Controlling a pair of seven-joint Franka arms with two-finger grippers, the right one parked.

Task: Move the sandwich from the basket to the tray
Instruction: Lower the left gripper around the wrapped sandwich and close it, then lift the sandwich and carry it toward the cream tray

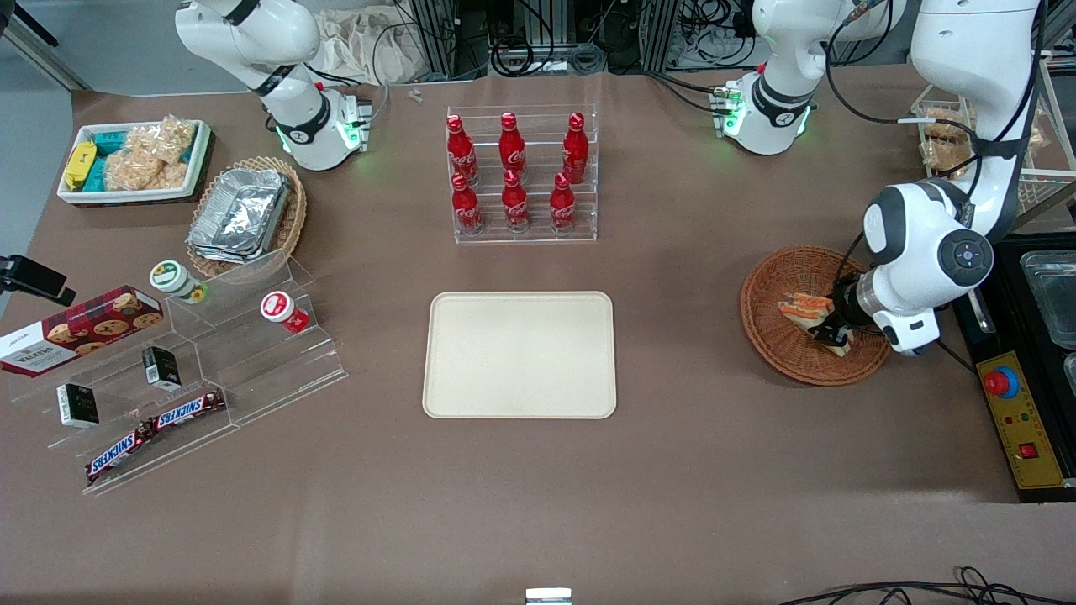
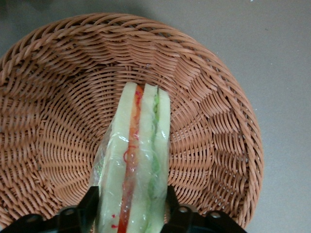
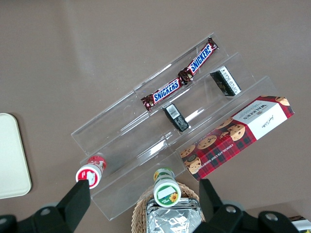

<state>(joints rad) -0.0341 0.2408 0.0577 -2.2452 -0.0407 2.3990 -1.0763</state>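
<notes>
The sandwich (image 1: pixel 804 309) (image 2: pixel 136 160), a clear-wrapped wedge of pale bread with red and green filling, is in the round reddish-brown basket (image 1: pixel 777 336) (image 2: pixel 214 121) toward the working arm's end of the table. My gripper (image 1: pixel 828 329) (image 2: pixel 132 208) is down inside the basket, shut on the sandwich, with one black finger (image 2: pixel 89 204) pressed against each flat side of the wedge. The cream tray (image 1: pixel 519 355) lies bare at the table's middle, well apart from the basket.
A clear rack of red cola bottles (image 1: pixel 514 172) stands farther from the front camera than the tray. A black control box with a red button (image 1: pixel 1002 382) sits beside the basket. Snack displays, a foil-container basket (image 1: pixel 244 214) and a white bin (image 1: pixel 134 160) lie toward the parked arm's end.
</notes>
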